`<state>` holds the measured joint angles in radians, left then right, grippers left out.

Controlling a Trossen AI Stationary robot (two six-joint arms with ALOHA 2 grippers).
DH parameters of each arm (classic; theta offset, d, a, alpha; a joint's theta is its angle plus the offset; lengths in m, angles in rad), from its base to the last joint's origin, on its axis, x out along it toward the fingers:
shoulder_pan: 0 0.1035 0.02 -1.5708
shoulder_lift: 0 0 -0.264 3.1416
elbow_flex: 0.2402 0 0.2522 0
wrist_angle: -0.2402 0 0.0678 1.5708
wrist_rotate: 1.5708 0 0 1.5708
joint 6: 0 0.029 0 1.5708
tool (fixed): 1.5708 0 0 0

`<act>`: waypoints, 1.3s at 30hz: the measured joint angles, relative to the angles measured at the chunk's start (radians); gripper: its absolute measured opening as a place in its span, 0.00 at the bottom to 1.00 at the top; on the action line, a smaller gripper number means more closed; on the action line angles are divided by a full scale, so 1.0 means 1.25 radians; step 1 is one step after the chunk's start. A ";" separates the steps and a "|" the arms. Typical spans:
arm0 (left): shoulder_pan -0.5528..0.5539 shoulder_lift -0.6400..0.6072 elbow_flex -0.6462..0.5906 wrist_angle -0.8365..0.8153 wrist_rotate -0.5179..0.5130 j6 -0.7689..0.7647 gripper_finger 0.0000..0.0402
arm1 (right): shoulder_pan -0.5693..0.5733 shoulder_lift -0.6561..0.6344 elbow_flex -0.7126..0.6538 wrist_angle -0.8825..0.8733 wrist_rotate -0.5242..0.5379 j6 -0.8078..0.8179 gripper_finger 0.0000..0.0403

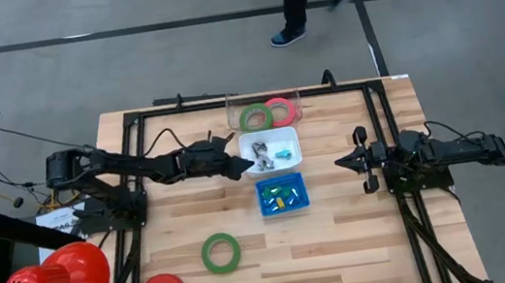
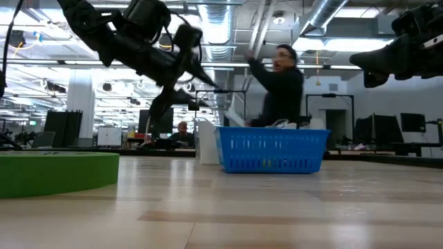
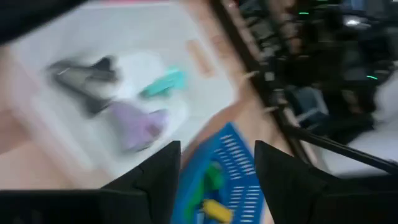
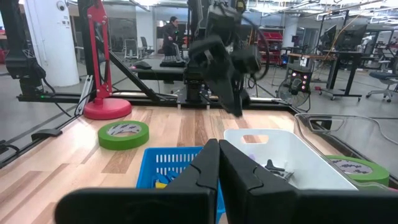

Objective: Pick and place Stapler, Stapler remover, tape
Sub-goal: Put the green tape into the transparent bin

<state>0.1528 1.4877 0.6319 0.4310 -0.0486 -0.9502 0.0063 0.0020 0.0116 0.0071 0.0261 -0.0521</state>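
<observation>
Left tool [image 1: 254,164] hangs open and empty over the white bin [image 1: 269,151]. Right tool [image 1: 341,162] is shut, empty. 1 green tape [image 1: 220,252] lies on the bench [image 1: 345,247].

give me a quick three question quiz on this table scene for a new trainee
1. True or false: the left claw hangs at the edge of the white bin.
2. How many tape rings lie in the clear container?
3. Multiple choice: the blue basket sits (A) on the front side of the white bin (B) beside the red lamp (C) under the right claw.

Key: 1 true. 2 two, one green tape ring and one pink tape ring. 3 A.
</observation>
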 joint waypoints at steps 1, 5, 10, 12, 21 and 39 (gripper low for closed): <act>0.000 -0.010 0.000 0.006 0.008 0.014 0.49 | 0.000 0.000 0.000 0.000 0.000 0.000 0.00; -0.002 -0.061 0.000 -0.001 0.016 0.074 0.49 | 0.000 0.000 0.000 0.000 0.000 0.000 0.00; -0.013 -0.136 0.000 -0.011 0.016 0.168 0.47 | 0.000 0.000 0.000 0.000 0.000 0.000 0.00; -0.019 -0.168 0.000 -0.026 0.016 0.206 0.46 | 0.000 0.000 0.000 0.000 0.000 0.000 0.00; -0.024 -0.289 0.000 -0.139 0.120 0.296 0.45 | 0.000 0.000 0.000 0.000 0.000 0.000 0.00; -0.113 -0.351 0.000 -0.370 0.142 0.369 0.54 | 0.000 0.000 0.000 0.000 0.000 0.000 0.00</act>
<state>0.0110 1.0492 0.6323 -0.0309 0.1292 -0.4892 0.0063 0.0021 0.0116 0.0071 0.0261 -0.0521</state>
